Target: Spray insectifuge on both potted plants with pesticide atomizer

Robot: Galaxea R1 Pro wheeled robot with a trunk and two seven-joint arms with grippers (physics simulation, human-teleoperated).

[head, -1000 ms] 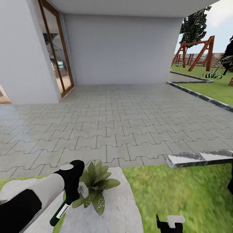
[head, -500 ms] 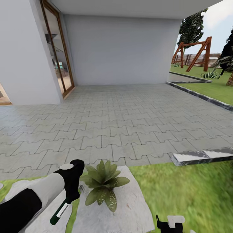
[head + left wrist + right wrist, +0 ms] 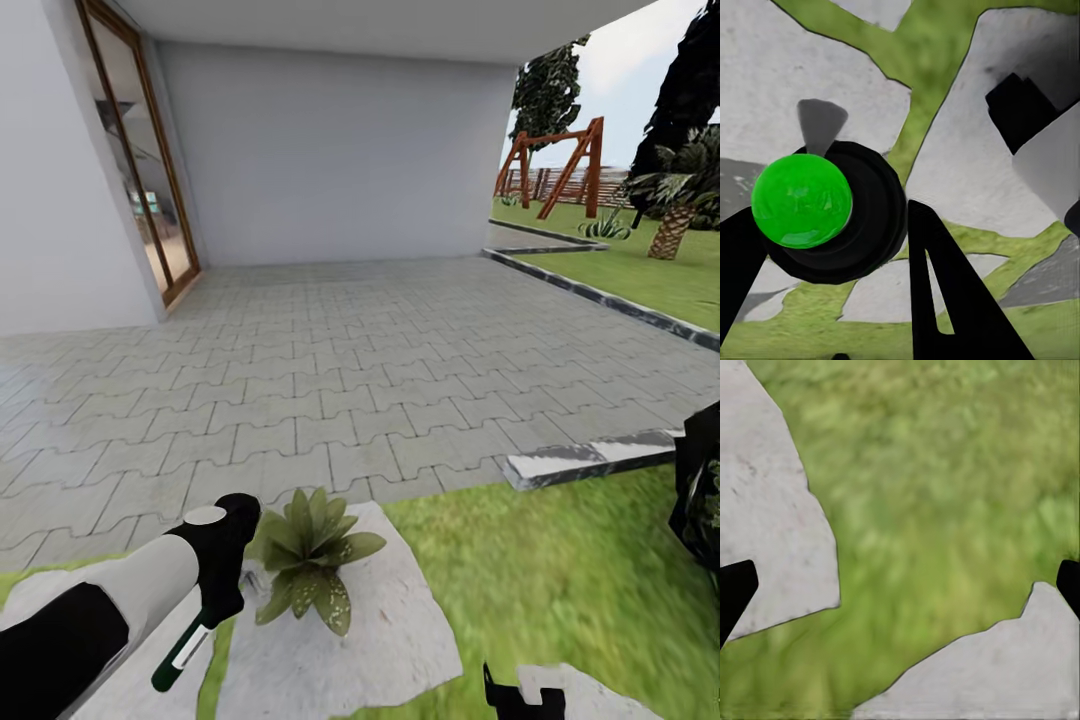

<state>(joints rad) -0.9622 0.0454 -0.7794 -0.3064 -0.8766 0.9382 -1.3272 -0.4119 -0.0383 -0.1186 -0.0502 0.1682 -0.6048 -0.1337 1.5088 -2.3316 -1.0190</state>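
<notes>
My left gripper [image 3: 222,598] is shut on the pesticide atomizer [image 3: 183,652], a slim dark green body with a white label that hangs down and toward me. In the left wrist view the atomizer's round green end [image 3: 802,200] sits between the black fingers [image 3: 945,300] of that gripper [image 3: 832,214]. Just right of the gripper, one potted plant [image 3: 305,558] stands on a grey stepping stone [image 3: 350,640]. Whitish specks of insectifuge [image 3: 335,603] dot its front leaves. My right gripper [image 3: 520,693] sits at the bottom edge. It is open [image 3: 900,585] over the garden's grass and stones.
Beyond the plant lies a grey paved patio [image 3: 330,370] with a house wall and a wood-framed glass door [image 3: 135,190]. A stone kerb [image 3: 590,458] edges the lawn [image 3: 560,570]. A dark bush [image 3: 700,490] stands at the right, with a swing frame [image 3: 560,165] and a palm [image 3: 675,195] far off.
The whole picture has shifted left as the camera turned right, bringing the palm and dark bush into view. My left arm keeps its pose with the atomizer beside the plant.
</notes>
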